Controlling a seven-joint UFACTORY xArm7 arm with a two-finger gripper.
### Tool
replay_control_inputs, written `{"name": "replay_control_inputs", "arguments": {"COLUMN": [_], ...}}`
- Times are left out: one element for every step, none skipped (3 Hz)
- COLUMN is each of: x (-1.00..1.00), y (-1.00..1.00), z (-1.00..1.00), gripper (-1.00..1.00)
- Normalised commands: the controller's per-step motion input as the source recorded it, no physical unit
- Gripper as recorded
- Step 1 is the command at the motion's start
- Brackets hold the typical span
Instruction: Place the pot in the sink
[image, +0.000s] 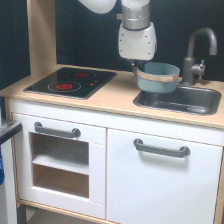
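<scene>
The light blue-teal pot with a tan rim band hangs slightly tilted over the left back part of the sink, its base about level with the sink's rim. The sink is a dark grey basin recessed in the wooden counter at the exterior view's right. My gripper comes straight down from the white wrist and meets the pot's rim on its left side. The fingertips are small and partly hidden by the pot, and they appear shut on the rim.
A dark grey faucet stands just behind the sink, close to the pot's right side. A black stovetop with red rings lies on the counter at the left. A wooden upright rises at the back left.
</scene>
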Motion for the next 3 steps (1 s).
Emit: {"name": "replay_control_inputs", "arguments": {"x": [0.90,-0.01,0.10], "y": [0.33,0.16,0.09], "z": [-0.89,-0.54,-0.41], "gripper": [-1.00,-0.48,-0.44]}}
